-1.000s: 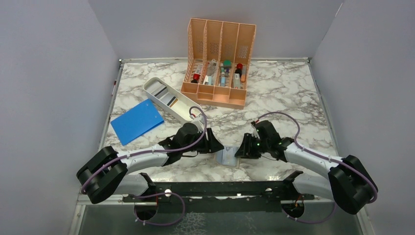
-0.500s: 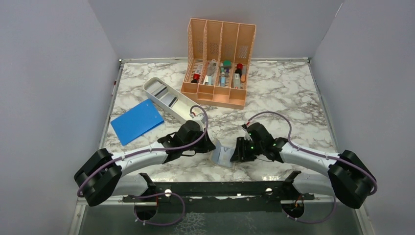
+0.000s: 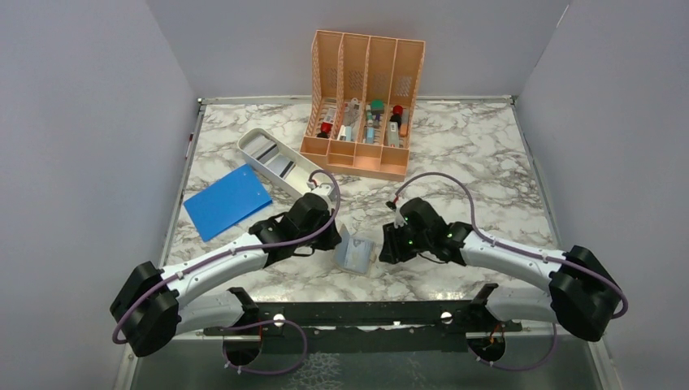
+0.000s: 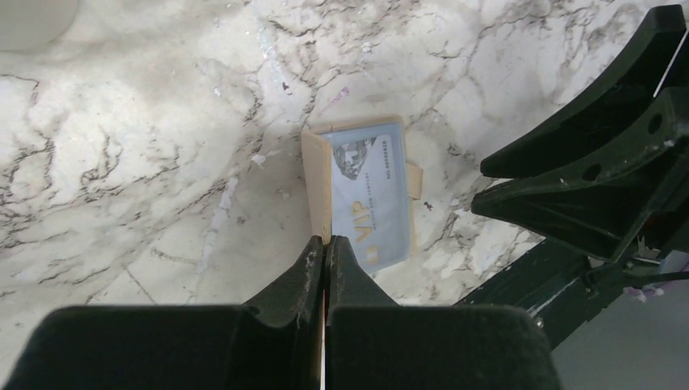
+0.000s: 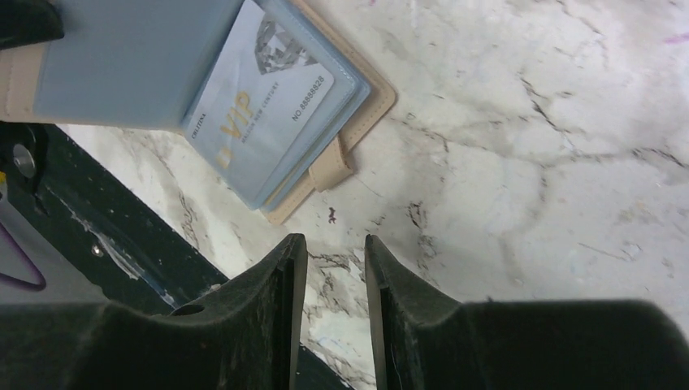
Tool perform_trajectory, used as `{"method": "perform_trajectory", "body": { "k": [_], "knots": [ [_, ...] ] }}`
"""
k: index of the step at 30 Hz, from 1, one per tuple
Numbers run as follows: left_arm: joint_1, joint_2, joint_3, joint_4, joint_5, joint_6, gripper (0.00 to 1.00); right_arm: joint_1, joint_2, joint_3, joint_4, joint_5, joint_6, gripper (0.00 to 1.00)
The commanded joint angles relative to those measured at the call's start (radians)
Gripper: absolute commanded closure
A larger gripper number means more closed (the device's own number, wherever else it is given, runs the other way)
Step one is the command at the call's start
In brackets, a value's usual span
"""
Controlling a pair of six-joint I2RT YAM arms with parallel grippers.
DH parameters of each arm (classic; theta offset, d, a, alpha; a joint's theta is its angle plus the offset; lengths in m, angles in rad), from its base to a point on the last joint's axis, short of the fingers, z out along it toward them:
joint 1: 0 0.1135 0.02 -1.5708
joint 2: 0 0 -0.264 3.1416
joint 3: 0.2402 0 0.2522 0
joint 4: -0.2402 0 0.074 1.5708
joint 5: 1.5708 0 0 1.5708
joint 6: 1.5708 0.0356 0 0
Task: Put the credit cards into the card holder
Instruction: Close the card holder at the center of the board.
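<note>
The tan card holder (image 3: 355,253) lies open near the table's front edge, between my two grippers. A pale blue credit card (image 4: 374,195) marked VIP sits in its clear sleeve, and also shows in the right wrist view (image 5: 260,106). My left gripper (image 4: 325,242) is shut on the edge of the holder's tan cover (image 4: 317,179) and holds that flap raised; in the top view it (image 3: 336,237) is at the holder's left side. My right gripper (image 5: 335,244) is open and empty, just off the holder's strap (image 5: 329,172), to the holder's right (image 3: 383,244).
A white oblong tray (image 3: 280,165) and a large blue flat sheet (image 3: 227,201) lie at the left. An orange slotted rack (image 3: 363,106) with small items stands at the back. A black rail (image 3: 357,313) runs along the front edge, close below the holder.
My left gripper has shut on the holder's cover and drawn it left, raising the flap. The right arm followed leftward and its jaws narrowed a little.
</note>
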Motion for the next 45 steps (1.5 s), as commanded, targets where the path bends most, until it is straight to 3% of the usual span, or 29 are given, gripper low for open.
{"method": "perform_trajectory", "body": {
  "k": [1, 13, 25, 30, 36, 45],
  "knots": [
    [0.026, 0.001, 0.017, -0.05, -0.01, 0.046, 1.0, 0.055, 0.069, 0.041, 0.104, 0.038, -0.081, 0.63],
    [0.098, -0.006, 0.013, -0.065, 0.065, 0.077, 1.0, 0.127, 0.227, 0.101, 0.21, 0.067, -0.174, 0.62],
    [0.105, -0.006, 0.011, -0.06, 0.074, 0.075, 1.0, 0.166, 0.375, 0.178, 0.208, 0.145, -0.22, 0.61],
    [0.106, -0.008, 0.005, -0.056, 0.077, 0.072, 1.0, 0.19, 0.366, 0.165, 0.216, 0.186, -0.23, 0.68],
    [0.108, -0.01, 0.003, -0.056, 0.067, 0.071, 1.0, 0.193, 0.331, 0.131, 0.242, 0.216, -0.212, 0.98],
    [0.114, 0.019, 0.009, -0.102, 0.008, 0.074, 1.0, 0.193, 0.139, -0.04, 0.516, 0.147, -0.202, 0.99]
  ]
}}
